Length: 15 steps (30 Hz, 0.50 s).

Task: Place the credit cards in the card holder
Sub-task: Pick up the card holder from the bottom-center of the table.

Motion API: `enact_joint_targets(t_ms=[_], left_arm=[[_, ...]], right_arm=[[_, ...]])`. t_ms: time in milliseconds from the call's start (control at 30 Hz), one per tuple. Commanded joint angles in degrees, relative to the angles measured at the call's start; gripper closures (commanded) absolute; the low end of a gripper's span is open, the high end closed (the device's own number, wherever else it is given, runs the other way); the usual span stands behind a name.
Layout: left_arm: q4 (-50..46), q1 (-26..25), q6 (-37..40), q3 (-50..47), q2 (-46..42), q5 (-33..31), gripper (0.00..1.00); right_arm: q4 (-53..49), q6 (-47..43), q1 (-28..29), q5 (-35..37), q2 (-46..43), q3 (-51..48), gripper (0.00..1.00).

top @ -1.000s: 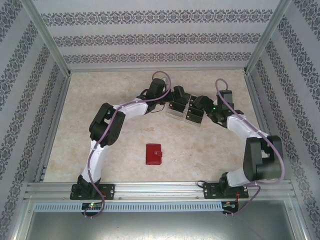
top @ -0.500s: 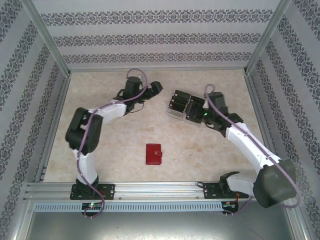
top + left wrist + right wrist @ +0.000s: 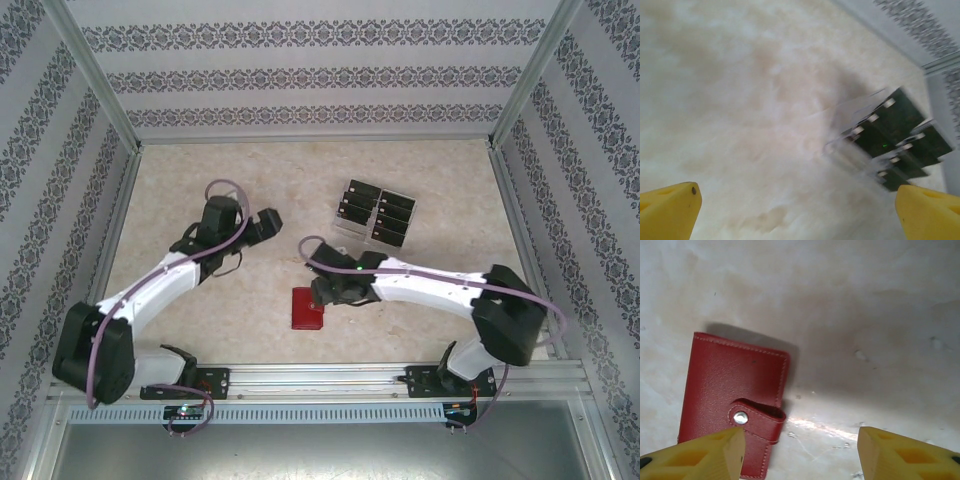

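The card holder [image 3: 730, 385] is a dark-red wallet lying flat on the table, folded shut with its snap tab fastened. In the top view the card holder [image 3: 300, 314] sits front centre. My right gripper [image 3: 800, 455] hovers just above it, open, its left fingertip [image 3: 700, 455] over the wallet's lower edge and its right one over bare table. From above, the right gripper [image 3: 322, 296] covers the wallet's far right corner. Several black credit cards [image 3: 376, 212] stand in a clear tiered rack at the back. My left gripper [image 3: 272, 220] is open and empty, left of the rack; the credit cards [image 3: 895, 132] look blurred from its wrist.
The clear plastic rack [image 3: 345, 228] stands behind and to the right of the wallet. Metal frame rails [image 3: 320, 378] and patterned walls [image 3: 320, 80] close in the table on all sides. Bare marble-look tabletop [image 3: 200, 300] lies between the left arm and the wallet.
Both arms have drawn back from the rack. The right arm swung forward and left down onto the wallet, its jaws narrowing. The left arm pulled back to the left, still open.
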Motion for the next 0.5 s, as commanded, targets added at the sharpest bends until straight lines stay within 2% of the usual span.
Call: enact_joint_targets(t_ms=[0, 200, 467], left_arm=[[-4.75, -0.14, -0.41, -5.19, -5.51, -3.58, 0.00], [-4.12, -0.15, -2.86, -12.29, -10.07, -4.35, 0.00], [-4.75, -0.12, -2.28, -13.64, -10.23, -4.90, 0.00]], right_arm=[[-4.95, 4.21, 3.16, 5.72, 4.01, 4.70, 0.39], [-8.77, 4.25, 5.89, 7.05, 11.26, 11.41, 0.48], [-10.73, 4.07, 7.28, 6.82, 16.18, 16.05, 0.52]])
